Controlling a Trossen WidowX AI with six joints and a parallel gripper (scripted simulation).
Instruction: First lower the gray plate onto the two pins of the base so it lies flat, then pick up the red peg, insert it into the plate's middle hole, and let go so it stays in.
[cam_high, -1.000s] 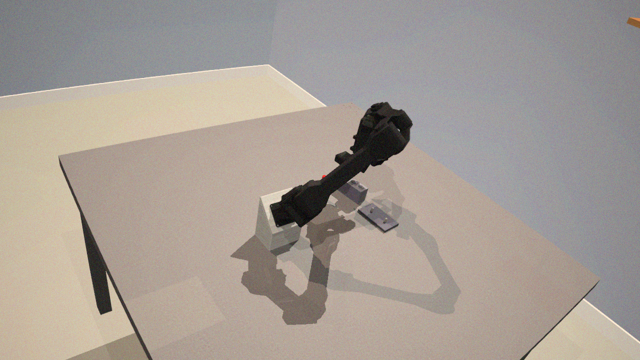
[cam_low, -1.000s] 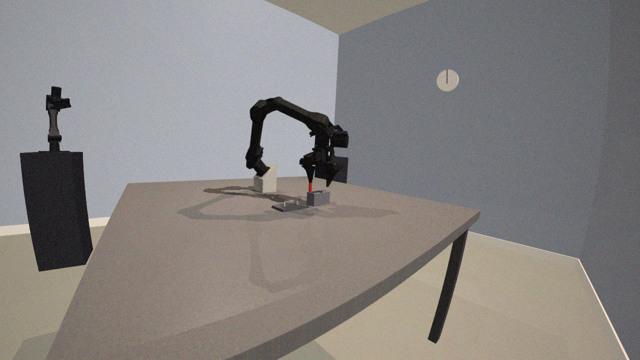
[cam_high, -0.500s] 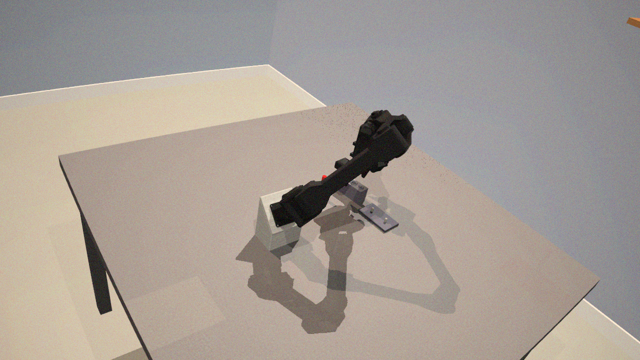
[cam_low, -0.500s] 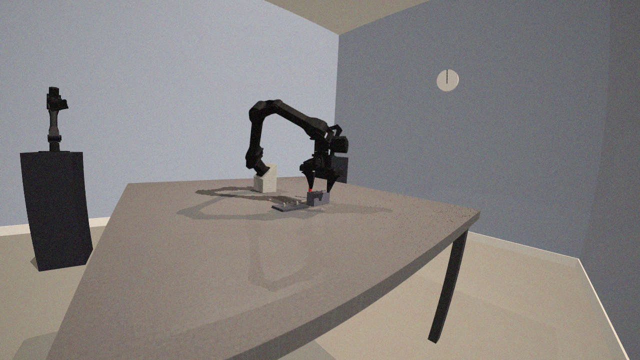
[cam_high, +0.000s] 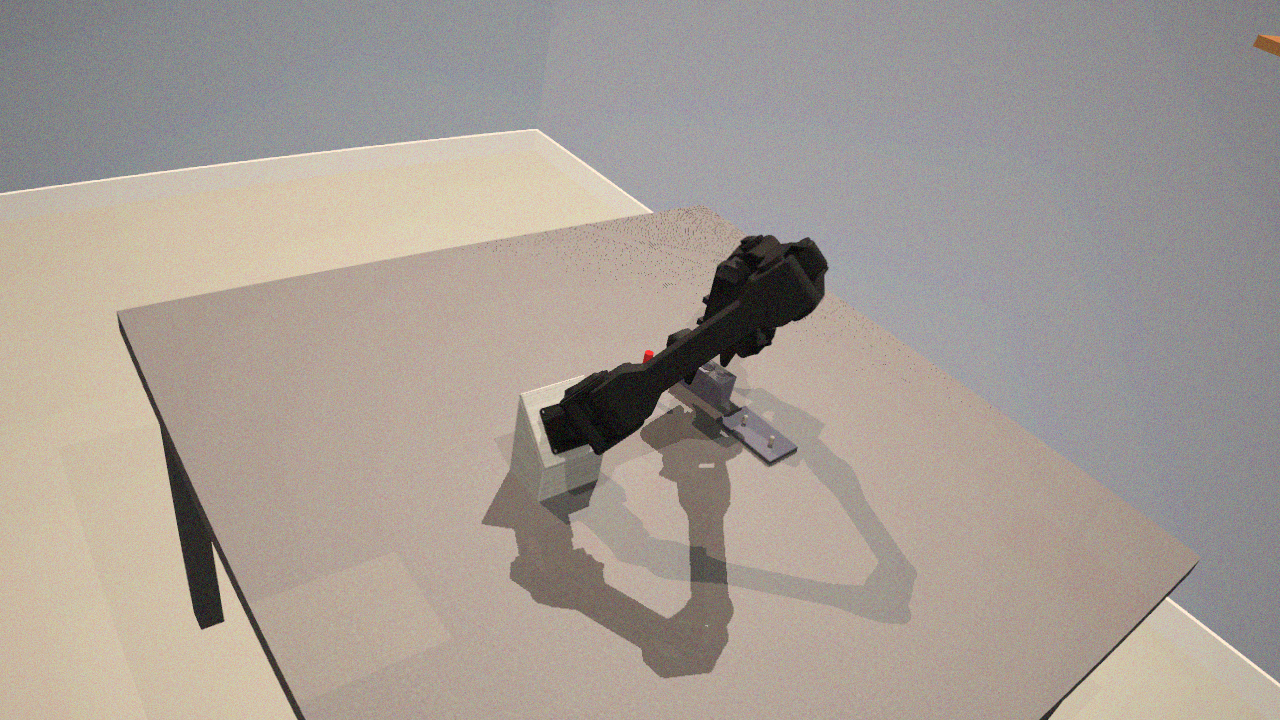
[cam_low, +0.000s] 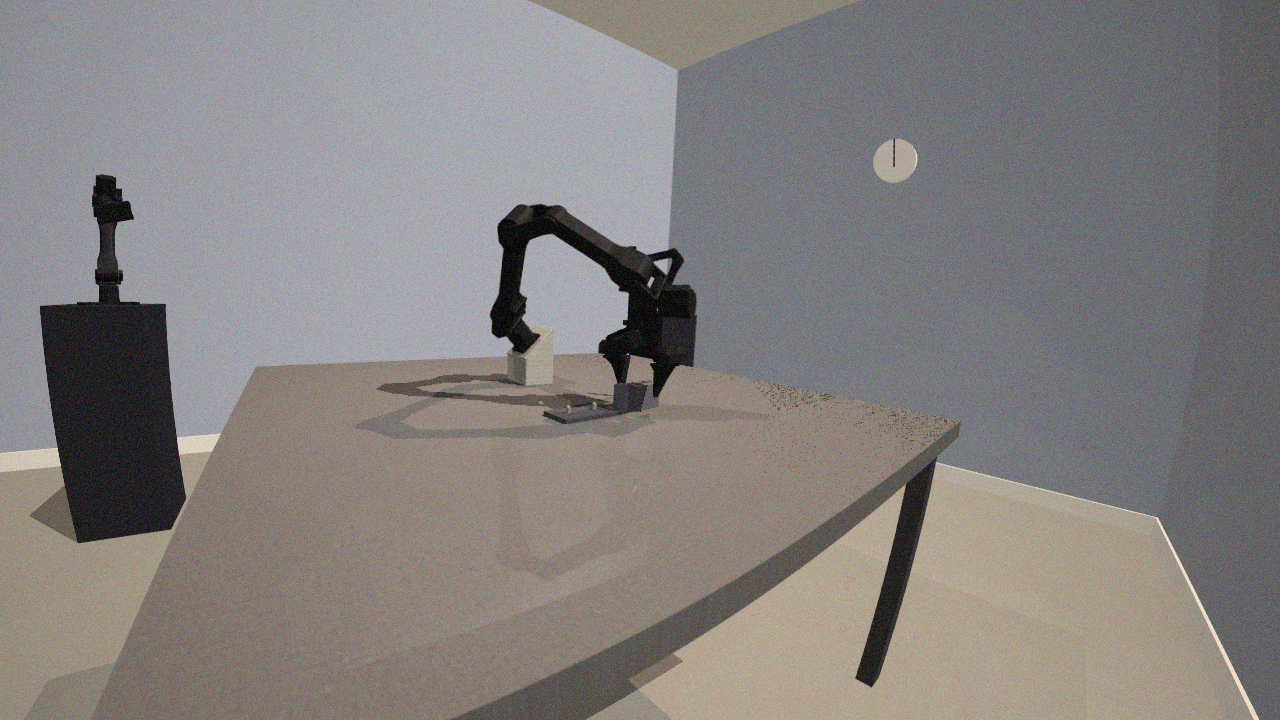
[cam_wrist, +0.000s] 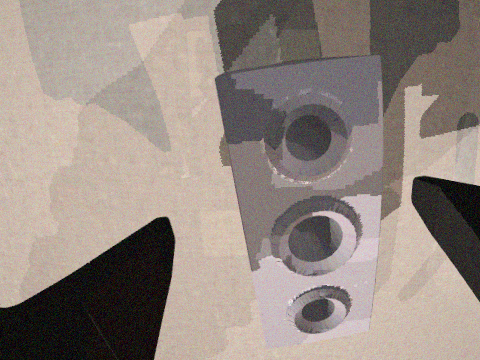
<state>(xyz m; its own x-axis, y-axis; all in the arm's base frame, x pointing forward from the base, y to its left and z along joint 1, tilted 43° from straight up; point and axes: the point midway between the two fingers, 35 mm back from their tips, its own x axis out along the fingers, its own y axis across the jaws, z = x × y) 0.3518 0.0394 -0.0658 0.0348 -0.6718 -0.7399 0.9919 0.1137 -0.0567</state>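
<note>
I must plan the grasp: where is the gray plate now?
In the wrist view, the gray plate lies on the table between the open gripper fingers, apart from the base beside it.

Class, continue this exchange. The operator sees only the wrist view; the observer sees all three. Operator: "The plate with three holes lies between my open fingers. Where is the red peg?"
Observer: In the top view the red peg peeks out behind the arm, across it from the plate.
Operator: Are the base's pins free?
Observer: Yes, both pins stand bare on the base.
Operator: How low am I?
Observer: The exterior view shows the fingers down near the plate's top, holding nothing.
</note>
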